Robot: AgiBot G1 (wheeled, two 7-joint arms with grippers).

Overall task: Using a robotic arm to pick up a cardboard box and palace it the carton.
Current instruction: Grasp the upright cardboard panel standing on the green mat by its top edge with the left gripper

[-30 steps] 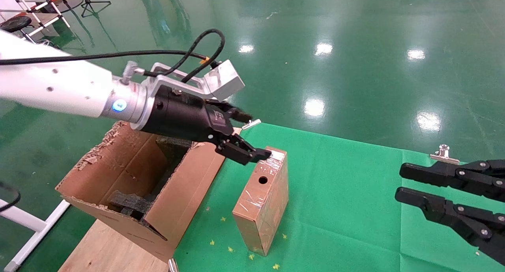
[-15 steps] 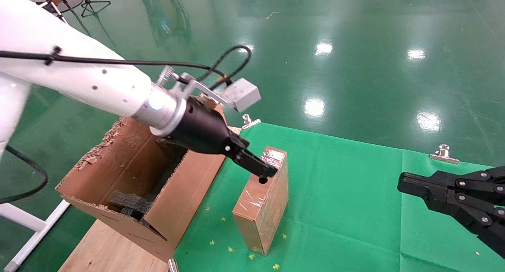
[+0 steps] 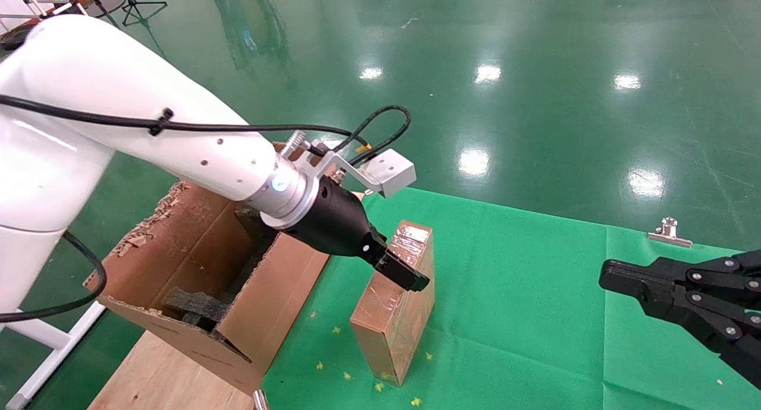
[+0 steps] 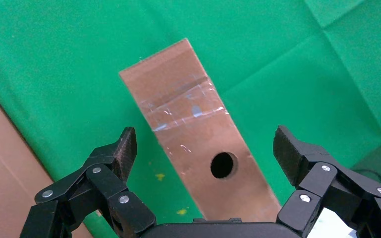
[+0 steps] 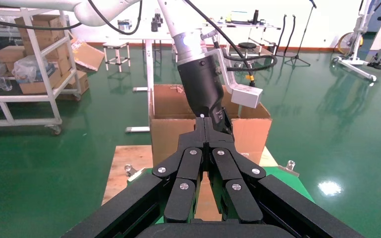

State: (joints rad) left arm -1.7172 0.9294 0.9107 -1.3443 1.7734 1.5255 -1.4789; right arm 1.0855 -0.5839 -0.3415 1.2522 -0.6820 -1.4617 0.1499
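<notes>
Now we hover our left hand (image 4: 205,148), spread wide and empty, astride the cardboard box (image 4: 198,134) standing on the counter (image 3: 535,291) beside the carton (image 3: 196,279), so next we must lower and close.

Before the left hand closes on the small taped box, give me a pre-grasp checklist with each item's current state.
1. Left hand open: ok, its fingers are spread wide.
2. Cardboard box between the fingers: ok in the left wrist view, one finger to each side of the narrow holed face.
3. Fingers touching the box: no; a gap shows on both sides.
4. Box upright on the green cloth: ok.
5. Carton open to receive: ok, black foam inside.
6. Right hand out of the way: ok, shut, off to the right.
</notes>
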